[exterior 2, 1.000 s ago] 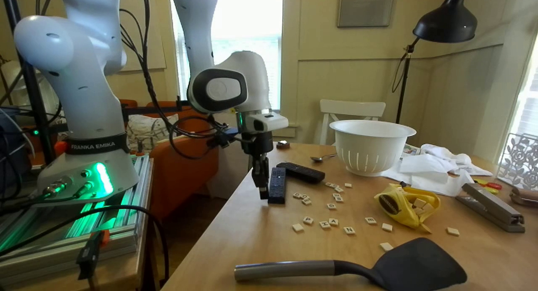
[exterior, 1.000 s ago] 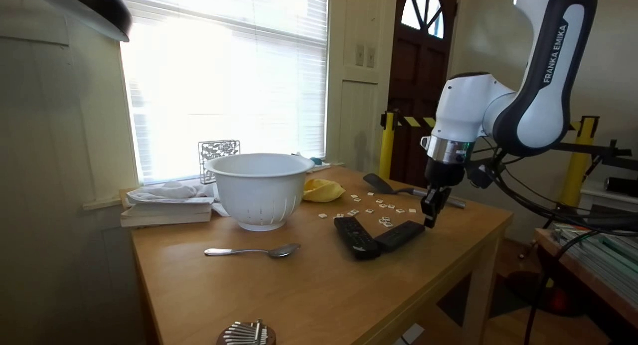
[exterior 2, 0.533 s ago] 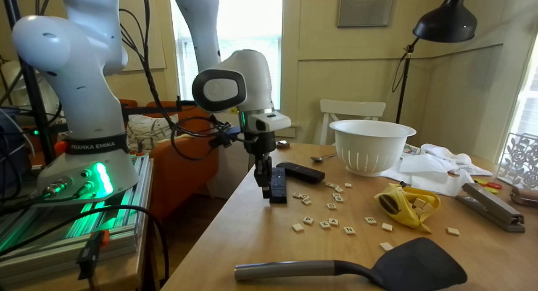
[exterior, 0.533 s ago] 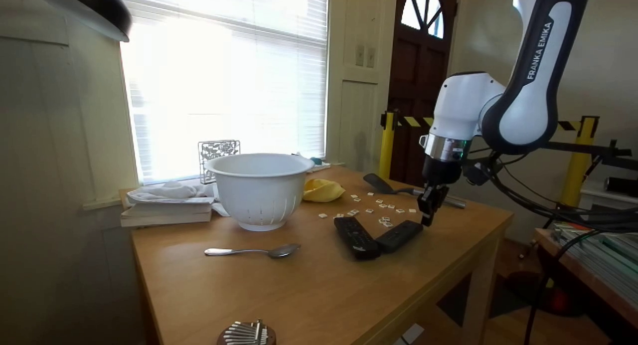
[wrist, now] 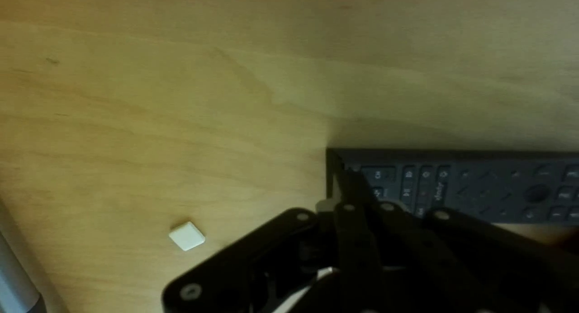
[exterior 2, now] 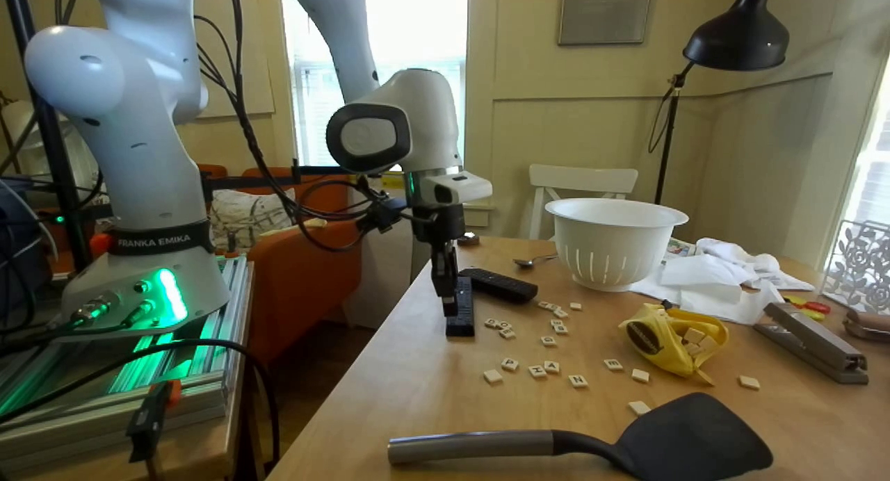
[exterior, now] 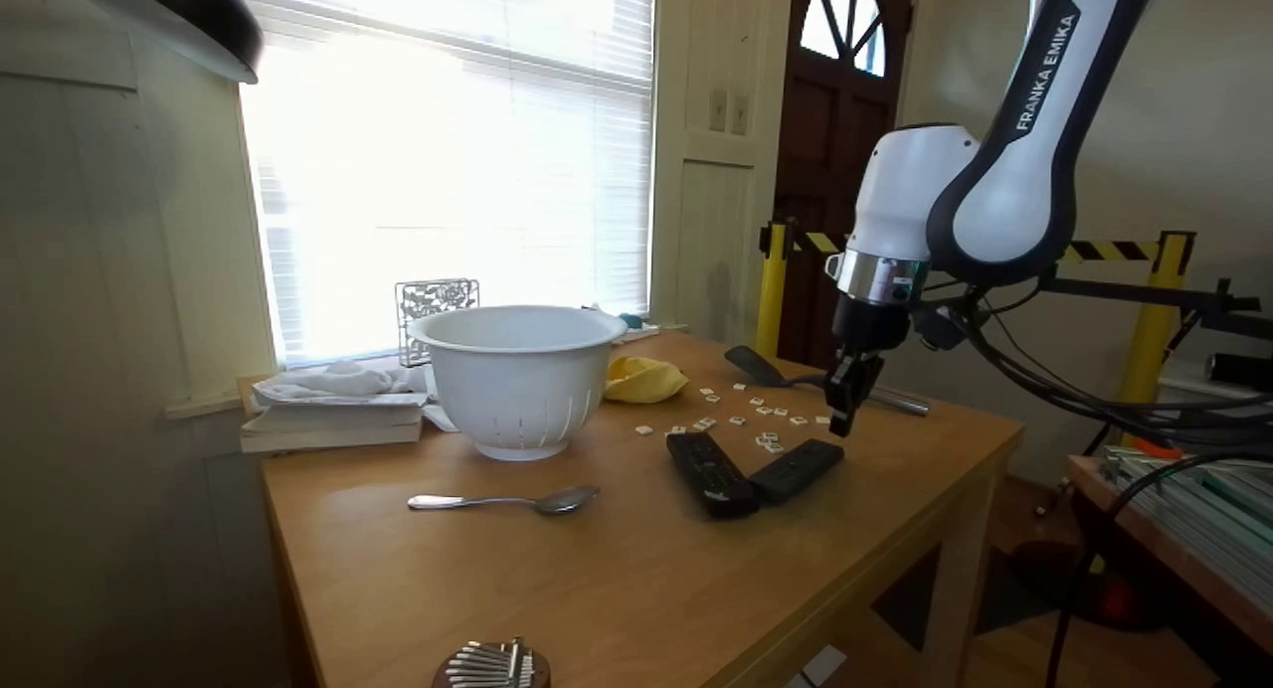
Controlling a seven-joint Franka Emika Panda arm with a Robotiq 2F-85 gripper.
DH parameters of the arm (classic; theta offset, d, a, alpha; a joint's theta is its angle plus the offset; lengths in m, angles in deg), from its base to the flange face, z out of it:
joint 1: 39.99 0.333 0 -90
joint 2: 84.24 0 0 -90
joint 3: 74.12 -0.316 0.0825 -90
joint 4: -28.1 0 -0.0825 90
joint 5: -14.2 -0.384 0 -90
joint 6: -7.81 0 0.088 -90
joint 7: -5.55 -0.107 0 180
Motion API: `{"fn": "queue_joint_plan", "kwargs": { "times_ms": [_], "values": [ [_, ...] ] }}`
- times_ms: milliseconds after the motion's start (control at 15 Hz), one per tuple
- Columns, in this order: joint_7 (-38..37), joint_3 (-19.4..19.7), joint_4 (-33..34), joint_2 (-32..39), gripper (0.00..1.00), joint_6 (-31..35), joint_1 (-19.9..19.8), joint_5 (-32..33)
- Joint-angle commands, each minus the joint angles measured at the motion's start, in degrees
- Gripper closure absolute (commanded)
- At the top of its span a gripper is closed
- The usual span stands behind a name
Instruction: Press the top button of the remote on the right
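The slim dark grey-brown remote lies on the wooden table with one end against the wider black remote. Both remotes also show in the other exterior picture, the slim one nearer that camera and the black one behind it. My gripper is shut and empty, pointing down. Its tips are at the slim remote's free end, seemingly a little above it. In the wrist view the tips overlap the end of the slim remote and hide some buttons there. Contact cannot be told.
A spatula, several letter tiles and a yellow pouch lie near the remotes. A white colander, a spoon and a thumb piano are farther off. A stapler and a lamp also show.
My gripper has risen a little and moved from beside the slim remote's end to over it. The slim remote shifted slightly toward the black one. The gripper stays shut.
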Motion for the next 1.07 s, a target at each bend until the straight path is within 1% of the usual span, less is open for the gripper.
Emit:
{"fn": "queue_joint_plan", "kwargs": {
  "times_ms": [0,333,533,1000],
  "values": [
    [3.7,1.2,0.7,-1.0,1.00,-3.6,1.7,-1.9],
    [4.7,1.7,1.5,0.2,0.99,-3.8,2.4,-1.6],
    [5.6,1.0,1.5,0.5,0.99,-3.4,1.8,-2.2],
    [5.1,2.1,2.3,2.7,0.99,-2.6,2.5,-1.7]
  ]
}}
